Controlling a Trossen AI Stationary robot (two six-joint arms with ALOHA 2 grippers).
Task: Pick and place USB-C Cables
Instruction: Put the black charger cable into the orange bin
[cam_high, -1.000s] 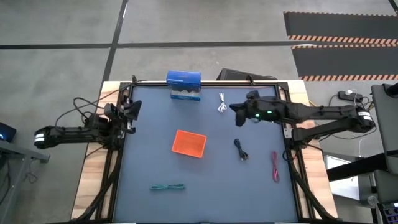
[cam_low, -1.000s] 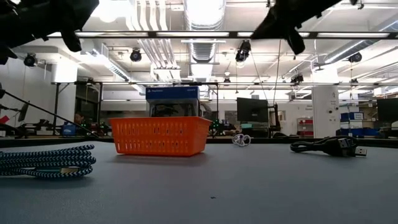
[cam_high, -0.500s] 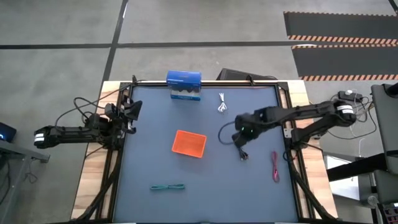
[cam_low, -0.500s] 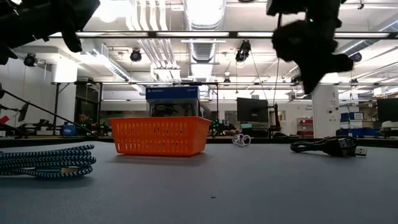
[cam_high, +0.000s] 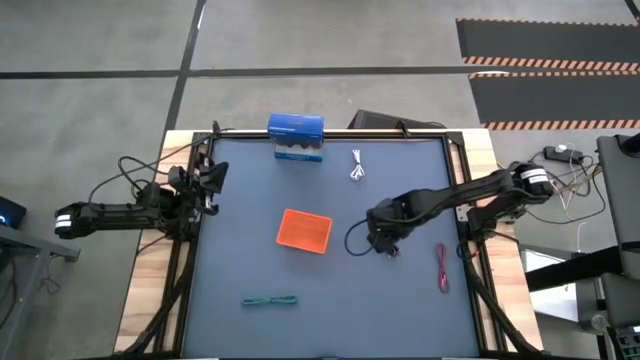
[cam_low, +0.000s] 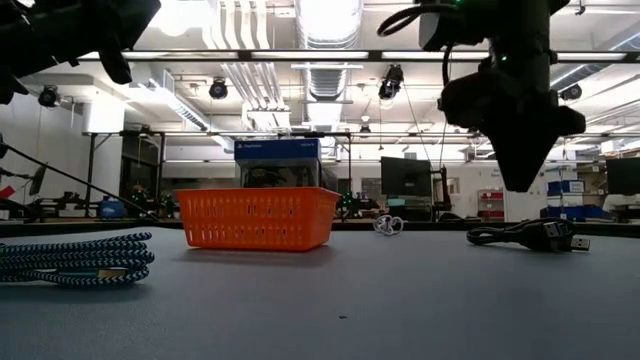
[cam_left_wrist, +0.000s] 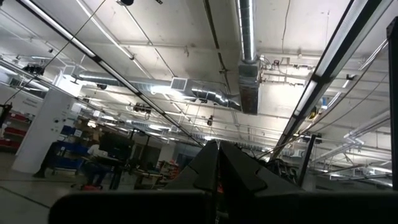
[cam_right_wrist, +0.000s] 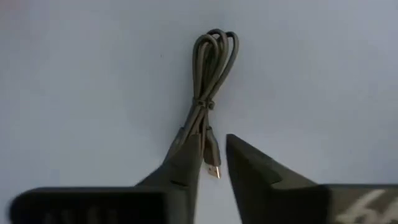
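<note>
My right gripper (cam_right_wrist: 211, 146) is open and points down just above the black cable (cam_right_wrist: 210, 81), a short tied bundle lying flat on the table; its two fingers stand on either side of the plug end without touching it. The low view shows the gripper (cam_low: 522, 183) hovering over that cable (cam_low: 525, 236). The orange tray (cam_high: 304, 230) sits mid-table. The white cable (cam_high: 357, 166) lies toward the far edge, the red cable (cam_high: 441, 267) to the right, and the teal cable (cam_high: 270, 300) near the front. My left gripper (cam_high: 212, 176) waits shut at the table's left edge.
A blue box (cam_high: 296, 138) stands at the table's far edge behind the tray. The right arm's own black wire loops over the table (cam_high: 352, 238) between tray and gripper. The table's frame rails (cam_high: 462, 215) run along both sides. Bare blue mat (cam_high: 330, 290) lies near the front.
My right gripper has swung from beside the white cable toward the table's near edge, tipped to point down and dropped until it hangs just over the black cable. None of the cables has moved.
</note>
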